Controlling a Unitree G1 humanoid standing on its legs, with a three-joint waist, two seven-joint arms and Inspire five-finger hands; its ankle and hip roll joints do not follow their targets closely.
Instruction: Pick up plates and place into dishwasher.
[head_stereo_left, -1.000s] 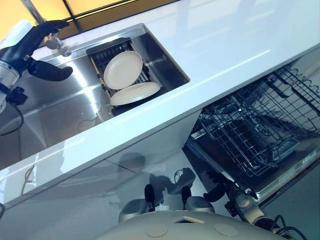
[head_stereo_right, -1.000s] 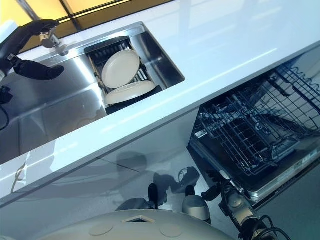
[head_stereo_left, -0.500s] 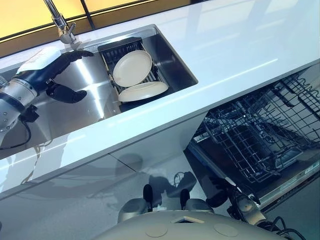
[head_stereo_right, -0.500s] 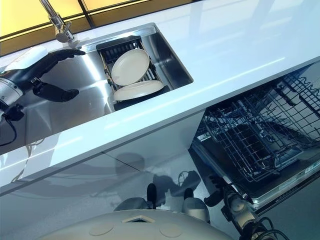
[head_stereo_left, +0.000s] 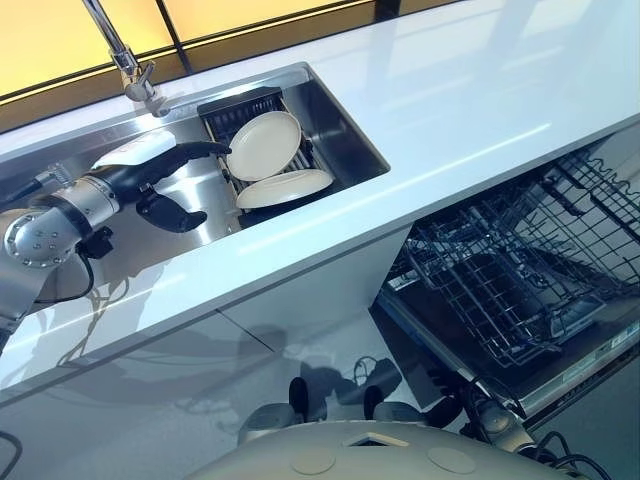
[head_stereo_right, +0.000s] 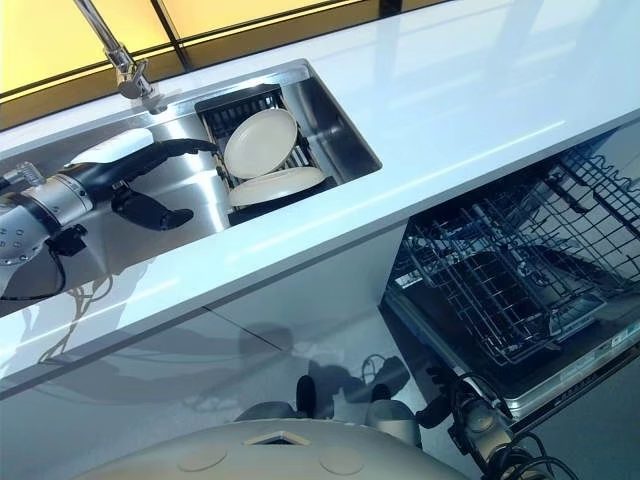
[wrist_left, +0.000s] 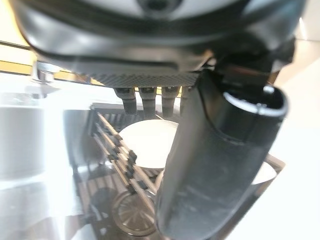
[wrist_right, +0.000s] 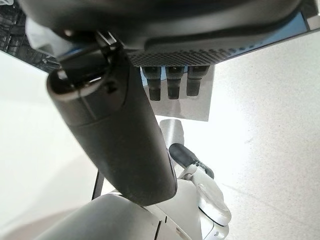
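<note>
Two cream plates stand in a black rack (head_stereo_left: 238, 103) inside the steel sink (head_stereo_left: 335, 115): one plate (head_stereo_left: 263, 145) leans upright and the other plate (head_stereo_left: 285, 187) lies low in front of it. My left hand (head_stereo_left: 165, 168) reaches into the sink, open, its fingertips (head_stereo_left: 212, 148) just short of the upright plate's rim and its thumb (head_stereo_left: 172, 213) spread below. In the left wrist view the upright plate (wrist_left: 147, 145) shows past the straight fingers. My right hand (head_stereo_right: 438, 408) hangs low by the dishwasher, open and holding nothing.
A faucet (head_stereo_left: 126, 62) rises behind the sink's back left. The white counter (head_stereo_left: 470, 90) runs to the right. Below it the dishwasher's door is down and its wire rack (head_stereo_left: 520, 270) is pulled out, with nothing in it.
My left hand has swung from beside the faucet down and right into the sink, up to the plates. The head camera has shifted too. The plates have not moved.
</note>
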